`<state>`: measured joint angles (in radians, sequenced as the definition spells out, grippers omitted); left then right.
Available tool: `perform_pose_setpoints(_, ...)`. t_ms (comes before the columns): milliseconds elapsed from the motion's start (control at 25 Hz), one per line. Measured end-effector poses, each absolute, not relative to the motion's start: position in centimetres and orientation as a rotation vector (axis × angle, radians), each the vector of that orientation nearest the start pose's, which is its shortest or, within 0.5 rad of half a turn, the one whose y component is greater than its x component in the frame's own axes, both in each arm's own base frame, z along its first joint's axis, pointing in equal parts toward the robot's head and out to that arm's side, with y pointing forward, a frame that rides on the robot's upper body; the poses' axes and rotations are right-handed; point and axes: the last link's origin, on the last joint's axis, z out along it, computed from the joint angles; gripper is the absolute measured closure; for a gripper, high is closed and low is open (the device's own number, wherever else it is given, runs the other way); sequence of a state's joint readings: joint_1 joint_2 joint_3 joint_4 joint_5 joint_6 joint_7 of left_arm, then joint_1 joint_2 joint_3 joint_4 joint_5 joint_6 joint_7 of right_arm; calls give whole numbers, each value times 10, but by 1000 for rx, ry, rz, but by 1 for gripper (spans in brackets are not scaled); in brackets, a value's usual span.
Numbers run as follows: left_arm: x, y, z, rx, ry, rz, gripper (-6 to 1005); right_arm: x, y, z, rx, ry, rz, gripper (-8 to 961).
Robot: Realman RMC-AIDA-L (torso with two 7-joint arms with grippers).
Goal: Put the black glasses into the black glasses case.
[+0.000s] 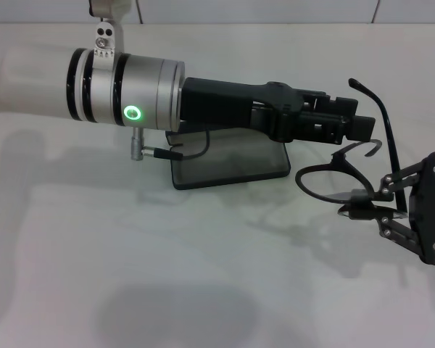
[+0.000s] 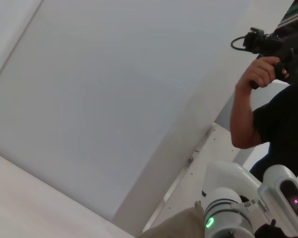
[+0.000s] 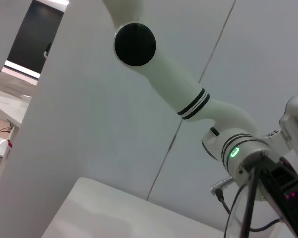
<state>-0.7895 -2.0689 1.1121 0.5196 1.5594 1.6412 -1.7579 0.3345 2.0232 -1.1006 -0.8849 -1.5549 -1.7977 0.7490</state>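
Right gripper (image 1: 370, 204) apparently pinches black glasses (image 1: 348, 170).

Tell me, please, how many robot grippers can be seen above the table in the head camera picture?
2. The left gripper reaches across over the black glasses case, toward the black glasses. The right gripper, at the right edge, grips the glasses' frame, holding them off the table.

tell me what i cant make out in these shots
- case: head view, left arm covers its far part, so lid and any lettering are hidden.
- left gripper: head view, fingertips blend together; open or shut unclear.
- glasses: right gripper covers part of the frame.
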Motion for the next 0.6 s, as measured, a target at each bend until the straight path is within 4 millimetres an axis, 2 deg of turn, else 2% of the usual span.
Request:
perform_pose_setpoints(160, -129, 348, -36, -3068, -857, -1106, 358, 228, 268, 31, -2598, -658, 946, 851)
perform_pose_setpoints(280, -132, 349, -35, -3055, -857, -1094, 358, 224, 253, 42, -2462, -763, 1086, 851)
perform_pose_setpoints(400, -135, 352, -37, -3044, -841, -1061, 359, 216, 241, 47, -2428, -865, 1219, 852)
perform_pose_setpoints(600, -136, 363, -48, -2943, -798, -1030, 359, 200, 243, 33, -2481, -895, 1410, 851)
